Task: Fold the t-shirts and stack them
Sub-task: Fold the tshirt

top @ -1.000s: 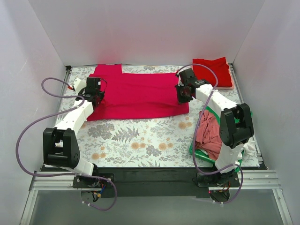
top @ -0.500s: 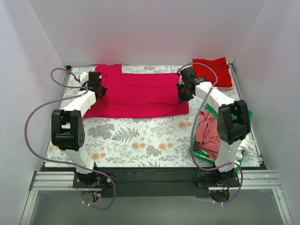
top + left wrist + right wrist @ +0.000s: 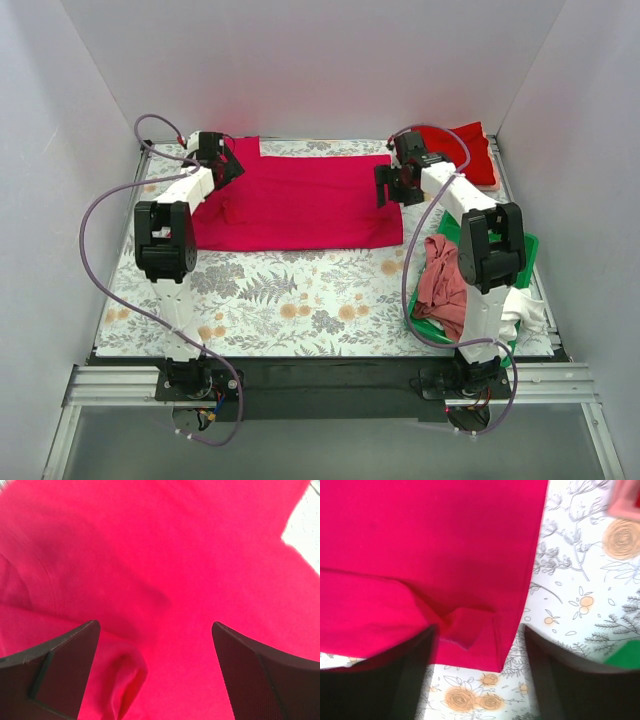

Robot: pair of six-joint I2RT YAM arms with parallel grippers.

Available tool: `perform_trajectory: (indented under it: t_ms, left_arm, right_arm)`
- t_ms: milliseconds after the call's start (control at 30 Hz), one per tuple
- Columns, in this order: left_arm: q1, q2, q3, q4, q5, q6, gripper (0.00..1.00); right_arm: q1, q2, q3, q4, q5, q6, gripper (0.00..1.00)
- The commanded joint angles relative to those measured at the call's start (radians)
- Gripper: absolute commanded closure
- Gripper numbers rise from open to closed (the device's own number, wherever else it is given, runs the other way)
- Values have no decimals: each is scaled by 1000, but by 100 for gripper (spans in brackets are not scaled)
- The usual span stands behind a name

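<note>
A magenta-crimson t-shirt (image 3: 300, 200) lies spread flat across the back of the table. My left gripper (image 3: 224, 166) hovers over its left end near the sleeve, open, with only crimson cloth (image 3: 200, 555) and a small raised fold (image 3: 125, 680) below the fingers (image 3: 70, 665). My right gripper (image 3: 391, 187) is open above the shirt's right edge. A turned-over corner of the cloth (image 3: 470, 630) lies between its fingers (image 3: 555, 680), not gripped. A brighter red t-shirt (image 3: 458, 150) sits folded at the back right.
A green tray (image 3: 523, 250) stands at the right edge, holding a crumpled dusty-pink t-shirt (image 3: 445, 285) and a white one (image 3: 525, 315). The flowered tablecloth (image 3: 300, 300) covers the table's near half. White walls close in the back and sides.
Both grippers, shut a second ago, now stand open and have let go of the crimson shirt. The left arm has moved back and slightly right; the right moved slightly back.
</note>
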Motion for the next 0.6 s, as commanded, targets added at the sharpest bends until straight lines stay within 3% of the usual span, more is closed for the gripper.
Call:
perform_trajectory:
  t_ms: [0,267,567]
  left_arm:
    - [33,-30,140,-140,-56,26,6]
    - [33,-308,-142,-28,64,-40,5]
    - [33,-357,-374,18,180,-116,4]
  right_arm:
    - [-8,-75,48,-9,20,-36,2]
    - [45,-203,-118,66,-190,-65,2]
    - [156,-81,-74,86,-218,-50,2]
